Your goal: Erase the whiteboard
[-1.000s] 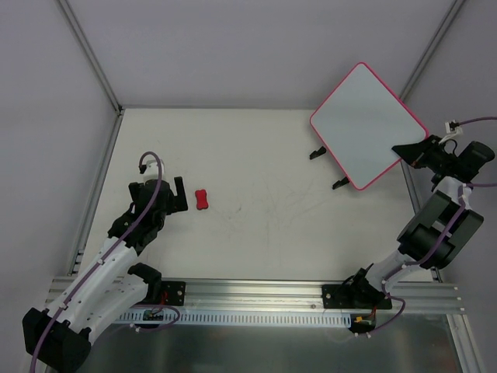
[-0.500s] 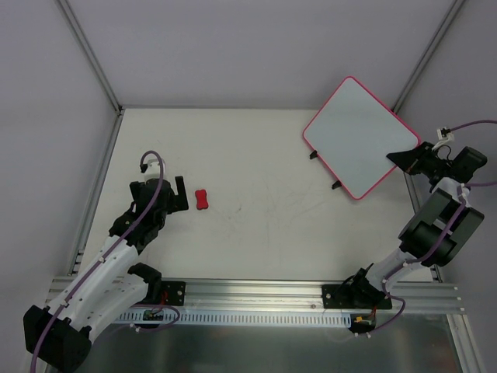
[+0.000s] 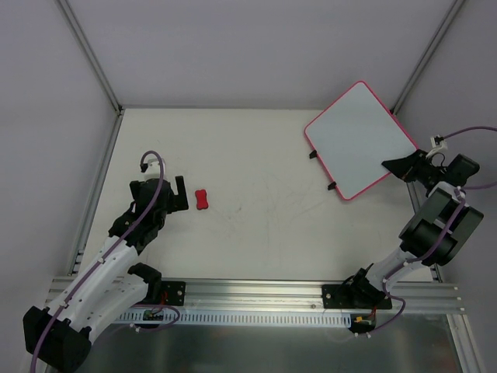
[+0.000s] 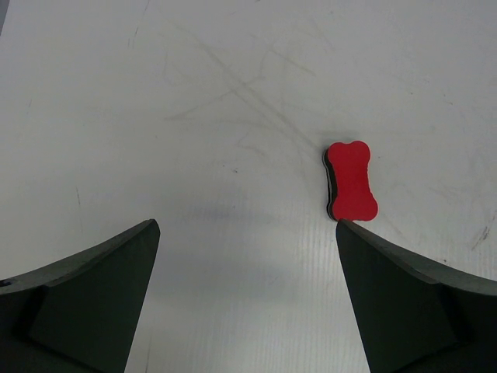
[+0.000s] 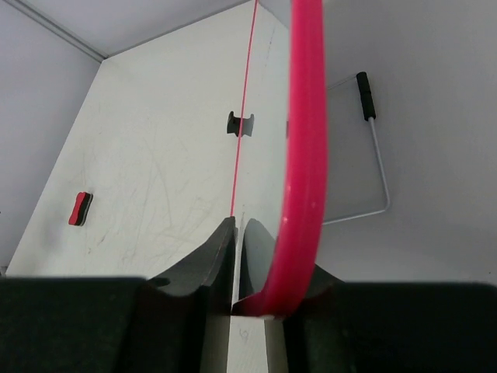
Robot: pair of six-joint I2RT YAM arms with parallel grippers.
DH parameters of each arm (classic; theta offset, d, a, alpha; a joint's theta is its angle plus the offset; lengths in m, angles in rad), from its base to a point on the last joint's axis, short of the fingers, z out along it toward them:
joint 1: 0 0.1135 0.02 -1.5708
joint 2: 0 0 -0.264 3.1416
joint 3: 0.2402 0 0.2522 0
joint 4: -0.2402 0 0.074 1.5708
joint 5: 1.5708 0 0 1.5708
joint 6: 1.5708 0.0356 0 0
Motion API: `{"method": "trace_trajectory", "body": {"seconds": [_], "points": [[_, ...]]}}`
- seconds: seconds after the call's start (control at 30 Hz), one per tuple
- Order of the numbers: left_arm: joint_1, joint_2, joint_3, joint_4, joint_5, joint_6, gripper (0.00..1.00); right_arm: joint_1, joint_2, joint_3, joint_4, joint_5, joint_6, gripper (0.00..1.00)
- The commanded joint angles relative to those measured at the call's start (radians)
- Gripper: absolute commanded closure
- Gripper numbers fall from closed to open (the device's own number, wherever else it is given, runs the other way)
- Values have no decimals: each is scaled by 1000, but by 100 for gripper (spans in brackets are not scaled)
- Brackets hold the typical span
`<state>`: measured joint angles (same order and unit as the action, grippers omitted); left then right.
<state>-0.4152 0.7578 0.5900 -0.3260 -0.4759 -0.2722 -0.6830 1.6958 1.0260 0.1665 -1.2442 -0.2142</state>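
The whiteboard (image 3: 357,136), white with a thin pink-red frame, stands tilted at the far right of the table, and no writing shows on its face. Its two black clips (image 3: 314,155) rest on the table along its lower left edge. My right gripper (image 3: 397,165) is shut on the board's near right edge. In the right wrist view the board's frame (image 5: 305,155) runs up from between the fingers of my right gripper (image 5: 242,233). The small red eraser (image 3: 203,199) lies flat at the left. My left gripper (image 3: 165,192) stands open just left of it. In the left wrist view the eraser (image 4: 351,180) lies beyond the right finger of my left gripper (image 4: 248,233).
Grey enclosure walls close the table at the back and both sides. An aluminium rail (image 3: 256,291) runs along the near edge by the arm bases. A wire stand with a black grip (image 5: 365,93) shows behind the board. The table surface (image 3: 256,194) carries faint scuff marks.
The right gripper has drawn back toward the near side, and the whiteboard has turned and sunk with it. The left arm and the eraser have not moved.
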Motion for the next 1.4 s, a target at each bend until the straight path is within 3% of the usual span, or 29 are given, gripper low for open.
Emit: {"method": "trace_trajectory", "body": {"seconds": [0.0, 0.07, 0.23, 0.37, 0.47, 1.03, 1.17, 1.2, 1.3, 1.37], "points": [[4, -12, 4, 30, 6, 19, 1, -3, -7, -20, 16, -3, -22, 77], [4, -17, 5, 31, 5, 19, 1, -6, -8, -38, 16, 9, -19, 72], [4, -32, 5, 31, 2, 21, 1, -21, -28, -63, 16, 26, -10, 74], [6, -40, 7, 31, 3, 21, 1, -24, -44, -76, 18, 31, 1, 90], [4, -49, 8, 33, 5, 21, 1, -24, -67, -93, 19, 31, 12, 93], [6, -97, 16, 34, 16, 21, 1, -58, -251, -237, 18, 49, 114, 99], [6, -109, 16, 35, 20, 21, 1, -58, -263, -264, 16, 72, 118, 89], [6, -113, 14, 35, 20, 21, 1, -58, -265, -276, 16, 81, 115, 81], [6, -121, 13, 35, 20, 21, 1, -58, -252, -290, 16, 95, 108, 72], [6, -123, 11, 35, 20, 22, 1, -58, -251, -296, 18, 107, 104, 71]]}}
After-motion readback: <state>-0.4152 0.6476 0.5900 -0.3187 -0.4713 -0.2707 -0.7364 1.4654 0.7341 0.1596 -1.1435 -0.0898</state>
